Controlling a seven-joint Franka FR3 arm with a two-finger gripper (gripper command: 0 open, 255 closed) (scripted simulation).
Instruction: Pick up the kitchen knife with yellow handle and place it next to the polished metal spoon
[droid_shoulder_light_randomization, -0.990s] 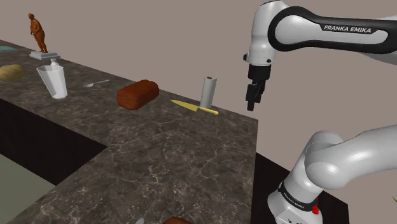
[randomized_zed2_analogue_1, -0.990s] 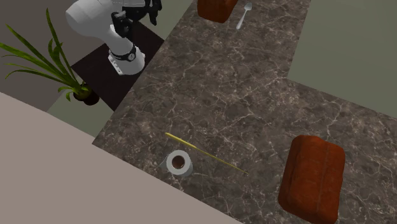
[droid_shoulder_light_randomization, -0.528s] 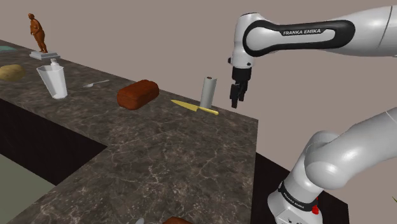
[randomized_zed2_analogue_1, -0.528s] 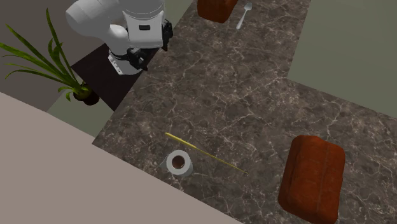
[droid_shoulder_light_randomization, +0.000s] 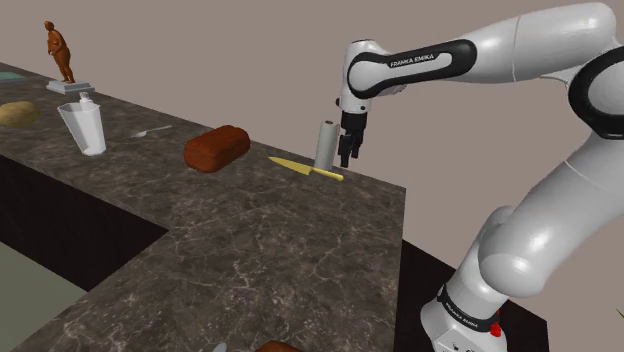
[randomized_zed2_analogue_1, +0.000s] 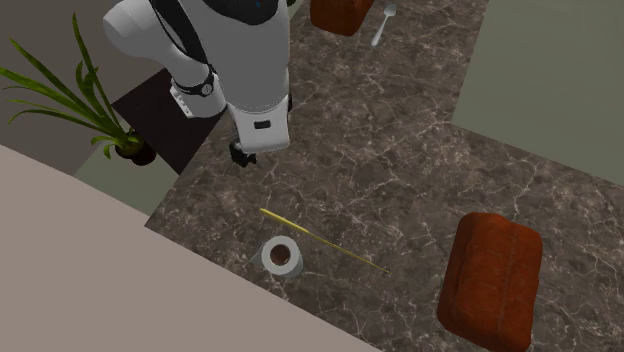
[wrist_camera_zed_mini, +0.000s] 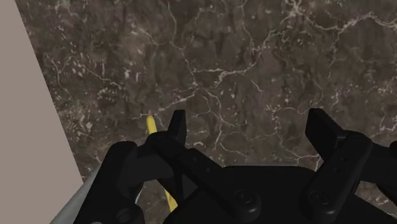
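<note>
While the knife (droid_shoulder_light_randomization: 305, 168) lies untouched on the counter (droid_shoulder_light_randomization: 250, 230) just beside the roll (droid_shoulder_light_randomization: 327, 145), the gripper (droid_shoulder_light_randomization: 346, 158) hangs near the roll, fingers (wrist_camera_zed_mini: 177, 130) spread and empty. Grasp, transfer and placement remain.

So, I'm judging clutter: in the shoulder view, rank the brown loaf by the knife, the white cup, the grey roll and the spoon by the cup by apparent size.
1-2. brown loaf and white cup: about alike, and the cup stands farther off, so unranked.
3. grey roll.
4. spoon, smallest.
</note>
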